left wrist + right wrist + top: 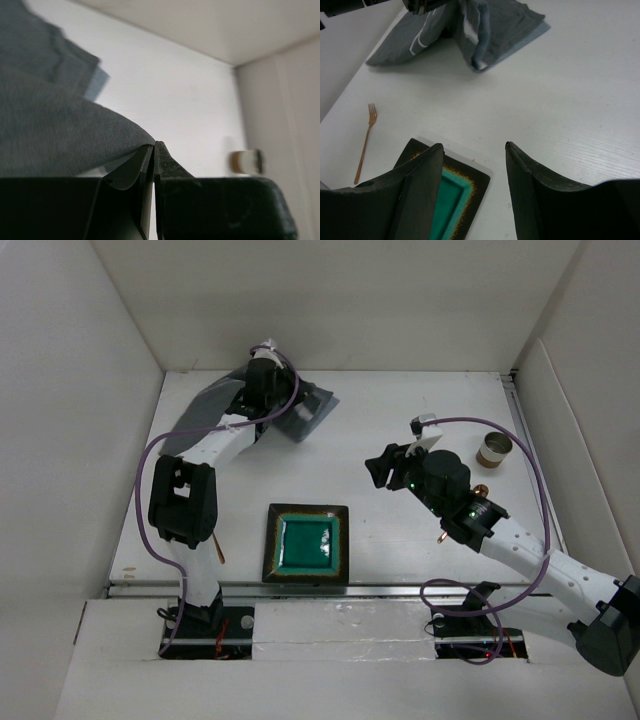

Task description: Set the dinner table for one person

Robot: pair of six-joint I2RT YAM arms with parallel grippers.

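The dinner table [400, 410] is a plain white top. At its back left lies a grey cloth [312, 408]. My left gripper [272, 398] is shut on the cloth [60, 135], whose edge lies pinched at the fingertips of my left gripper [154, 145]. In the right wrist view the cloth [490, 30] stands tented up under that arm. My right gripper [385, 465] hangs open with nothing in it, above bare table just right of the plate. Between the tips of my right gripper [474, 146] tabletop and a corner of the plate show. A dark square plate [306, 543] with a green centre sits at the front middle.
A copper fork [365, 142] lies left of the plate [455, 200], partly under the left arm [182, 502]. A small cup [494, 450] stands at the right, blurred in the left wrist view as the cup [246, 161]. Another copper utensil [481, 490] shows beside the right arm. White walls enclose the table.
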